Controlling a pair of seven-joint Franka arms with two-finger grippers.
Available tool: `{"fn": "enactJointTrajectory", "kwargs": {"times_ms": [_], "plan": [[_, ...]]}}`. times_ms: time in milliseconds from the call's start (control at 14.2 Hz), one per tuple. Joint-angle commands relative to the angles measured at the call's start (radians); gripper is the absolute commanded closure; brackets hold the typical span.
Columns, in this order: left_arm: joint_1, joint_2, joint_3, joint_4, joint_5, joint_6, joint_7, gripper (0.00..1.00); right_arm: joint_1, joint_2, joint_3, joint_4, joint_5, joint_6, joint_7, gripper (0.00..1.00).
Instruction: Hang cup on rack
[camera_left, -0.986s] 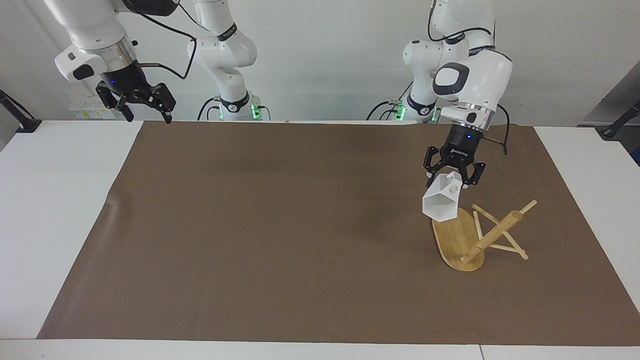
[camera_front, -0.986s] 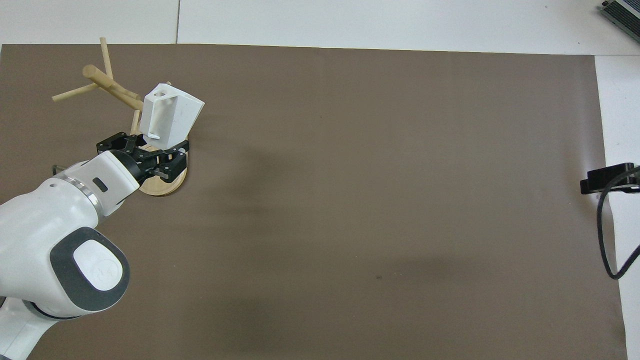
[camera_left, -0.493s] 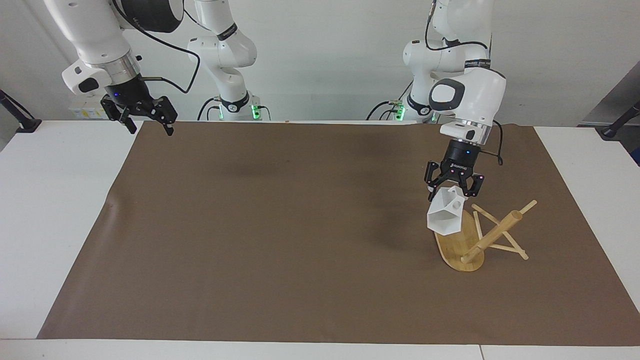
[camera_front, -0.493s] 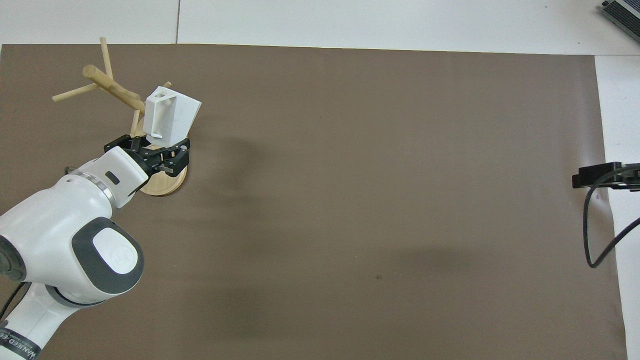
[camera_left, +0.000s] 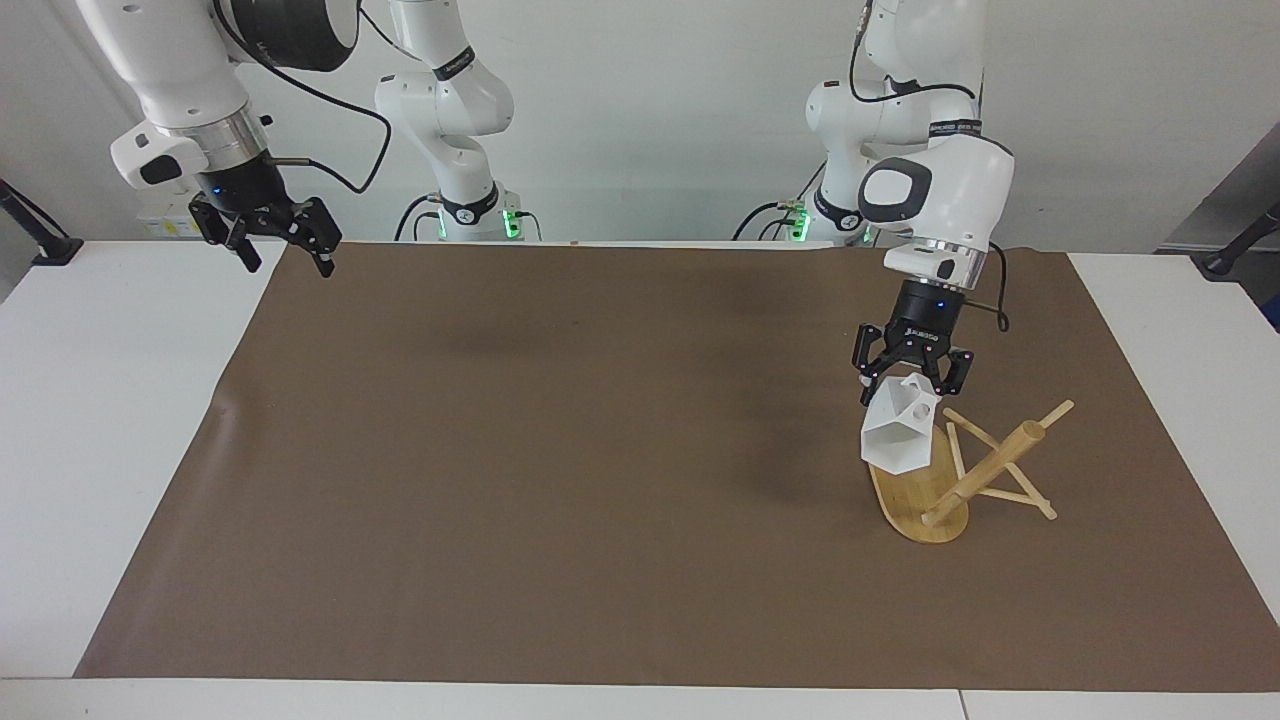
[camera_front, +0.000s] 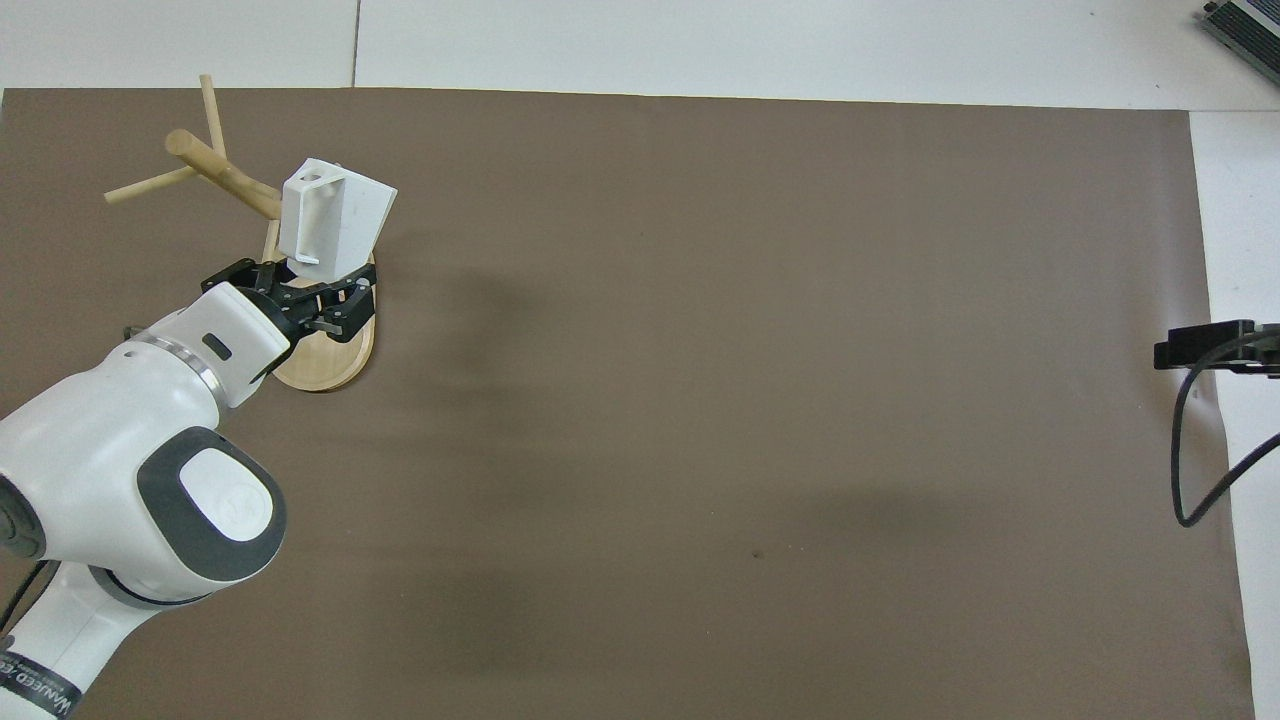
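Right of frame, we see left tool (camera_left: 912, 382) clamped on tilted cup (camera_left: 897, 432) over rack (camera_left: 985, 472) base. Upper left, right tool (camera_left: 284, 250) waits, fingers spread, holding nothing.

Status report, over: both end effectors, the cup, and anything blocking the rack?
Left end effector shut on cup, over rack base. Right end effector open, waiting over its table end. Cup not yet hung. Nothing blocking pegs.
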Motion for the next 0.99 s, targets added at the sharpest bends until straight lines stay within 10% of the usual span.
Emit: {"fn": "enactJointTrajectory", "kwargs": {"times_ms": [0,916], "plan": [[-0.006,0.019,0.004,0.023,-0.029,0.025,0.0,1.0,-0.005,-0.029,0.005,-0.034,0.016,0.022,0.006,0.0],[0.012,0.019,0.012,0.021,-0.055,0.004,-0.125,1.0,0.001,-0.026,0.006,-0.021,0.018,0.014,-0.006,0.0]]}}
